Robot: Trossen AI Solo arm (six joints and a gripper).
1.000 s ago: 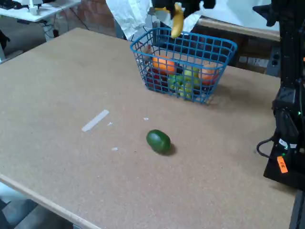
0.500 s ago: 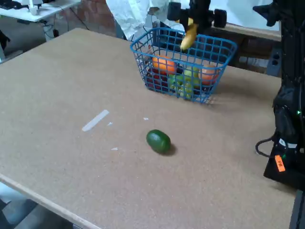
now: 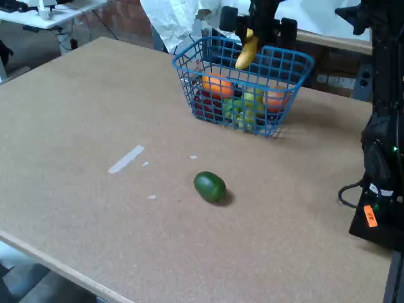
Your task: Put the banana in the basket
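The gripper (image 3: 254, 33) is gripping the banana (image 3: 247, 52) by its upper end, hanging over the basket (image 3: 268, 129), so it should be letting go from here without lowering further, I think.

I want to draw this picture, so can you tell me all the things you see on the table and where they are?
Small curved yellow banana: one, yellow, hanging from the gripper over the basket's back part.
Blue wire-mesh basket: one, blue, far side of the table.
Fruit inside the basket: several, orange, green and reddish, piled at the bottom; exact count unclear.
Dark green oval fruit: one, dark green, alone near the table's middle.
Pale strip: one, whitish, flat on the table left of the green fruit.
Brown board table: one, tan.
Black robot gripper: one, black, shut on the banana above the basket.
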